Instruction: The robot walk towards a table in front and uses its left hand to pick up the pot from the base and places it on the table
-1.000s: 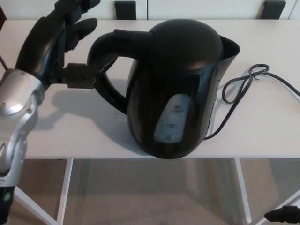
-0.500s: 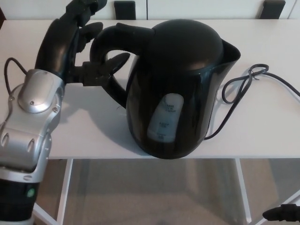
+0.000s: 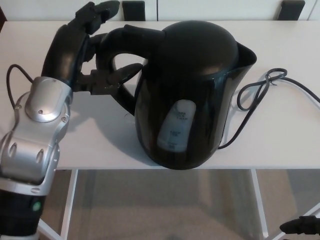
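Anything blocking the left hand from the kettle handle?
Nothing visible. The robot's black left hand is at the curved handle of the glossy black plastic kettle, thumb inside the loop, fingers above it, not closed.

Indoor room, office or meeting-room type; could not be pinned closer. Plain white table (image 3: 280,145) stood on thin white metal legs (image 3: 69,200). It carried only a black electric kettle (image 3: 192,95) and a loose black power cord (image 3: 260,90) to the right. A dark chair back (image 3: 133,10) stood at the far edge, a second chair back (image 3: 291,9) further right. Pale flat panels (image 3: 215,9) lay behind. Beige floor (image 3: 165,205) showed below the near edge.
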### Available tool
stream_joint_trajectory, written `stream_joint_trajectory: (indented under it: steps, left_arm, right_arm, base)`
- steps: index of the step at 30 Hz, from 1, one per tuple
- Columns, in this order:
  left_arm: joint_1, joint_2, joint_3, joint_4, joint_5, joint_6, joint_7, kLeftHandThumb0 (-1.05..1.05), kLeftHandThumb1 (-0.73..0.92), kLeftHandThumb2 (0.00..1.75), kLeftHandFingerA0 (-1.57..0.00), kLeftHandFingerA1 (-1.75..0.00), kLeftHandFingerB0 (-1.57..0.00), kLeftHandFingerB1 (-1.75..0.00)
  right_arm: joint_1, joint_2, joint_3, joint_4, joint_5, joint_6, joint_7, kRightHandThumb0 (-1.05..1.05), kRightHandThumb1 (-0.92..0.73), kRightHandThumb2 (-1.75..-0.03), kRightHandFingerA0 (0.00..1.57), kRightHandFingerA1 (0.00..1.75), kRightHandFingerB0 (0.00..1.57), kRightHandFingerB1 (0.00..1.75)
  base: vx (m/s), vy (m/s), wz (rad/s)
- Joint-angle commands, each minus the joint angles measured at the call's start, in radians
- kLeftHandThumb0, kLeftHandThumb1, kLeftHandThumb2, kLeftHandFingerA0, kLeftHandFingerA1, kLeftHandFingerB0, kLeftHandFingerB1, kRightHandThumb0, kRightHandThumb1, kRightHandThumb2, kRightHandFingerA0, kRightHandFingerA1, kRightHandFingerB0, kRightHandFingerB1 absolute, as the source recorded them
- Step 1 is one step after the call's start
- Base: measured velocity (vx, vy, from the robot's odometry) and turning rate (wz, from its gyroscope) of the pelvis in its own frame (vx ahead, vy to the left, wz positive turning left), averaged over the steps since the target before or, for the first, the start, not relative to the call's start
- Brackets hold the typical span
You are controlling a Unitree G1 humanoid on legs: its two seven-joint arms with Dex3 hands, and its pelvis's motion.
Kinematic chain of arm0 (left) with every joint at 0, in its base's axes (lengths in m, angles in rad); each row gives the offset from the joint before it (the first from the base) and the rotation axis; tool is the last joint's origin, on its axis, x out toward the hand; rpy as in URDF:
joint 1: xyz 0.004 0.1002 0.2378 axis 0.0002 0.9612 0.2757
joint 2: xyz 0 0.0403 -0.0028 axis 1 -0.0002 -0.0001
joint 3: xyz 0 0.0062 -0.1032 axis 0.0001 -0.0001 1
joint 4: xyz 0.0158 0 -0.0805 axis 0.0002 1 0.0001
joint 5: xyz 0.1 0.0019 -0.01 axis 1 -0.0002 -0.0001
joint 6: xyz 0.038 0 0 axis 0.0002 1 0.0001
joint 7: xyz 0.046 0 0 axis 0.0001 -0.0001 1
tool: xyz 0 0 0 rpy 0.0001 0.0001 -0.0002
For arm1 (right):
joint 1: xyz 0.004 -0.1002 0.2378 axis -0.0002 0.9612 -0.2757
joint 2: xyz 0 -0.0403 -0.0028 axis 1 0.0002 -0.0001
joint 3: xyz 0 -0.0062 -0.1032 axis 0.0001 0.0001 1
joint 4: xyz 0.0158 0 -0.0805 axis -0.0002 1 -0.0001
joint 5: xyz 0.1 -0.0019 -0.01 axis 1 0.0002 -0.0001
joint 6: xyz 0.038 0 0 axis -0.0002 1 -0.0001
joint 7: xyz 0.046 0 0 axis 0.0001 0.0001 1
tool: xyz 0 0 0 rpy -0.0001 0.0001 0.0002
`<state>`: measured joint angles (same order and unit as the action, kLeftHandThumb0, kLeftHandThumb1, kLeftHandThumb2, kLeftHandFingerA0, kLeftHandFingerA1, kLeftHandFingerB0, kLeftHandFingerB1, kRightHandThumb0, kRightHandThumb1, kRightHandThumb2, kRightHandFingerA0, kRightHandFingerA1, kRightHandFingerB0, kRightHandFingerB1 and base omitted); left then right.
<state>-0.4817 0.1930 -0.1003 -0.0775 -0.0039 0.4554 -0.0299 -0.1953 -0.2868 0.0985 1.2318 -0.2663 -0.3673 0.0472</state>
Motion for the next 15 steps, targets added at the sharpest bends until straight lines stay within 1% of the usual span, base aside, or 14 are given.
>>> stream_joint_trajectory:
  steps: [1,5,6,9,10,11,13,14,15]
  left_arm:
    - [-0.032,-0.018,0.001,0.025,0.031,0.015,0.010,-0.36,0.43,0.61,-0.26,-0.40,-0.20,-0.34]
    - [-0.052,-0.028,-0.011,0.046,0.055,0.007,0.022,-0.39,0.44,0.62,-0.28,-0.40,-0.24,-0.35]
    - [-0.060,-0.035,-0.014,0.053,0.064,0.011,0.031,-0.39,0.45,0.62,-0.29,-0.39,-0.28,-0.35]
    - [-0.079,-0.048,-0.021,0.076,0.090,-0.003,0.049,-0.40,0.45,0.62,-0.30,-0.40,-0.28,-0.36]
    - [-0.087,-0.052,-0.022,0.083,0.096,-0.007,0.054,-0.34,0.49,0.55,-0.33,-0.36,-0.27,-0.30]
    - [-0.094,-0.060,-0.021,0.090,0.098,-0.008,0.063,-0.38,0.43,0.61,-0.32,-0.40,-0.22,-0.34]
    - [-0.115,-0.081,-0.021,0.115,0.116,-0.018,0.092,-0.36,0.43,0.61,-0.34,-0.41,-0.20,-0.34]
    - [-0.122,-0.087,-0.019,0.126,0.121,-0.021,0.098,-0.21,0.33,0.81,-0.31,-0.55,-0.11,-0.46]
    - [-0.134,-0.092,-0.018,0.142,0.130,-0.024,0.108,-0.35,0.44,0.62,-0.33,-0.41,-0.20,-0.35]
  right_arm:
    - [0.003,-0.012,-0.009,0.003,0.016,0.007,0.011,-0.66,-0.68,-0.62,0.86,0.54,0.72,0.42]
    - [0.001,-0.011,-0.006,0.004,0.010,0.013,0.006,-0.66,-0.68,-0.63,0.85,0.53,0.70,0.42]
    - [0.002,-0.011,-0.007,0.003,0.012,0.009,0.006,-0.66,-0.67,-0.62,0.87,0.54,0.72,0.43]
    - [-0.001,-0.010,-0.005,0.000,0.010,0.004,0.002,-0.66,-0.68,-0.62,0.87,0.55,0.73,0.44]
    - [-0.002,-0.010,-0.005,-0.001,0.009,0.005,0.002,-0.66,-0.68,-0.62,0.87,0.55,0.73,0.44]
    - [-0.003,-0.010,-0.004,-0.003,0.009,0.007,0.002,-0.66,-0.68,-0.62,0.87,0.54,0.71,0.43]
    - [-0.006,-0.010,-0.007,-0.004,0.011,0.006,0.002,-0.66,-0.68,-0.62,0.88,0.55,0.71,0.43]
    - [-0.007,-0.009,-0.009,-0.006,0.014,0.006,0.004,-0.66,-0.67,-0.62,0.88,0.55,0.71,0.44]
    - [-0.007,-0.009,-0.012,-0.007,0.018,0.007,0.007,-0.67,-0.68,-0.62,0.89,0.56,0.71,0.44]
  base:
    - [0.00,0.000,0.00]
    - [0.00,0.000,0.00]
    - [0.00,0.000,0.00]
    - [0.00,0.000,0.00]
    - [0.00,0.000,0.00]
    - [0.00,0.000,0.00]
    - [0.00,0.000,0.00]
    - [0.00,0.000,0.00]
    - [0.00,0.000,0.00]
